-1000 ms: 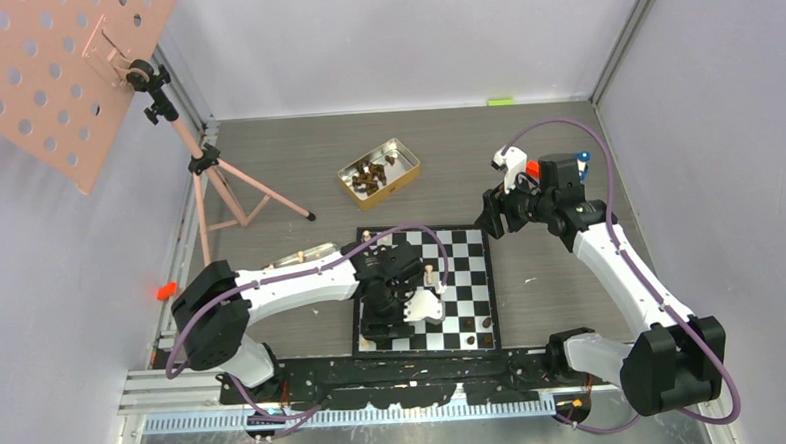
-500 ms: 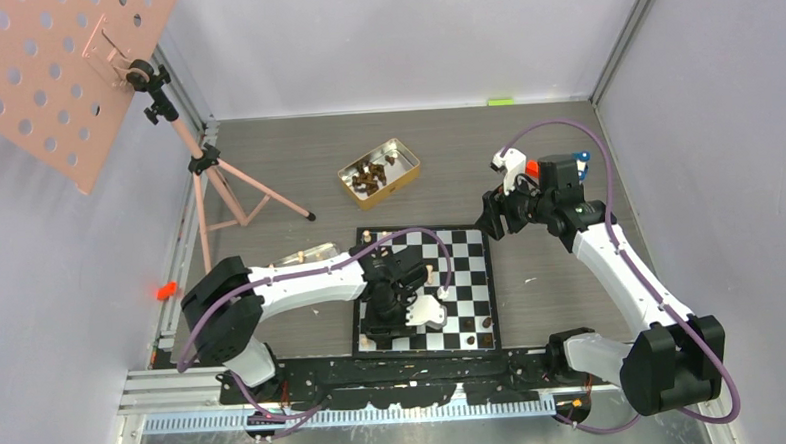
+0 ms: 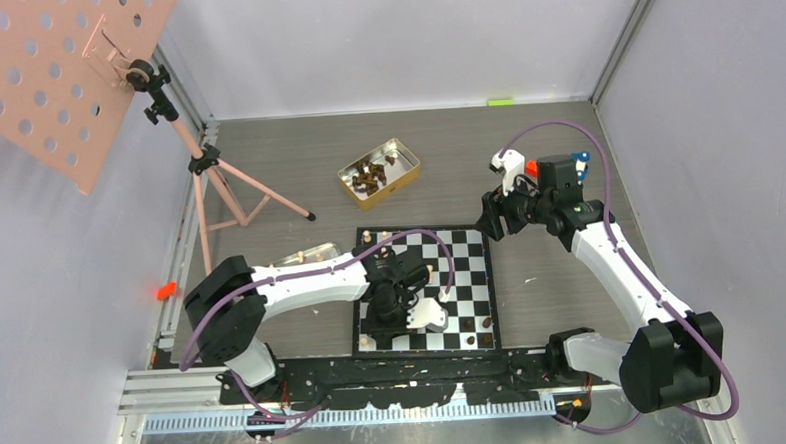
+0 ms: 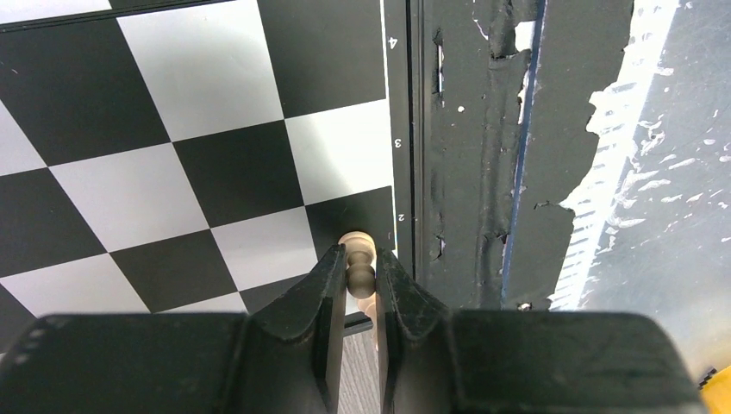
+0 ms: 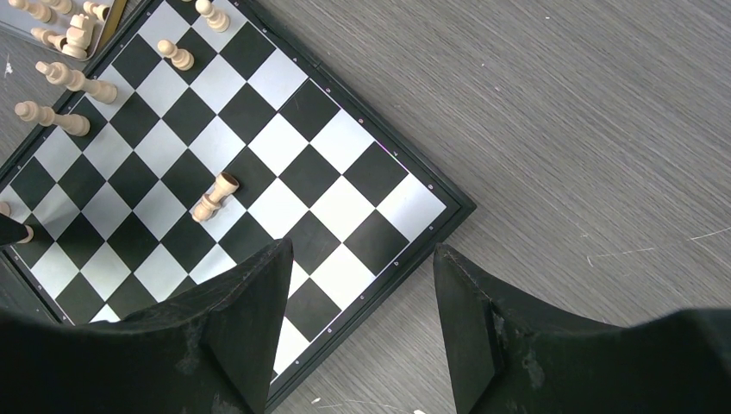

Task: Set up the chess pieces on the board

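Observation:
The board [image 3: 467, 279] lies between the two arms, black and silvery-white checks. My left gripper [image 3: 379, 328] is low over its near left corner. In the left wrist view the left gripper [image 4: 360, 259] is shut on a pale pawn [image 4: 357, 243], which stands on a dark square by the board [image 4: 215, 78] border. My right gripper [image 3: 489, 223] hovers open over the far right corner. In its own view the right gripper [image 5: 360, 254] holds nothing. One pale piece [image 5: 214, 197] lies toppled mid-board; others [image 5: 78, 82] stand along the left side.
A gold tin [image 3: 379, 172] of dark pieces sits behind the board. A clear tray [image 3: 310, 254] lies at the board's left. A pink tripod [image 3: 222, 184] with a perforated panel [image 3: 52, 67] stands far left. Dark pieces [image 3: 486, 323] stand near the board's right edge.
The left gripper has closed from open onto the pale pawn and drawn slightly toward the near edge. The right arm has stayed where it was.

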### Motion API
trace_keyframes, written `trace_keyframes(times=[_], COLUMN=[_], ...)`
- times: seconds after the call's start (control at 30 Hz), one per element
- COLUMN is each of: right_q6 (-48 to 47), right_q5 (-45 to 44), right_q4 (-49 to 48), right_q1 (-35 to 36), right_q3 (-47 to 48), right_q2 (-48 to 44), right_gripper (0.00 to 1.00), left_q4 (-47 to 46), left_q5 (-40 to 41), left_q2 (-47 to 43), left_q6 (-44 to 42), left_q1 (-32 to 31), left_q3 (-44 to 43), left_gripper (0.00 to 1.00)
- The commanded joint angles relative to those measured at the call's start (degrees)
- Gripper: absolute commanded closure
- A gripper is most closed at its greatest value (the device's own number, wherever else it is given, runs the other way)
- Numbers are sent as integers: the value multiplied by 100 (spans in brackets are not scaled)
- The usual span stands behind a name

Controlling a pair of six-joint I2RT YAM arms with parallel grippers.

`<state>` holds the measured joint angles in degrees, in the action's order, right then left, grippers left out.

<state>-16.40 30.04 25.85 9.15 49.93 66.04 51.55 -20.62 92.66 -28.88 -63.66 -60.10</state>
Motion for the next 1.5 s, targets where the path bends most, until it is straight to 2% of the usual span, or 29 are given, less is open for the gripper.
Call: trace_keyframes(times=[0.0, 0.47, 1.47], right_q6=[-82, -91, -143], right_q5=[-10, -7, -4], right_q4=[-18, -11, 47], right_q1=[-32, -27, -27], right_q3=[24, 25, 61], right_q2=[3, 49, 122], right_gripper=[33, 33, 33], left_q4=[108, -15, -379], left_q5=[-193, -148, 39], left_q2=[128, 62, -174], left_q6=[-12, 32, 89], left_q1=[-72, -110, -118], left_q3=[-109, -163, -11], left_gripper=[87, 91, 88])
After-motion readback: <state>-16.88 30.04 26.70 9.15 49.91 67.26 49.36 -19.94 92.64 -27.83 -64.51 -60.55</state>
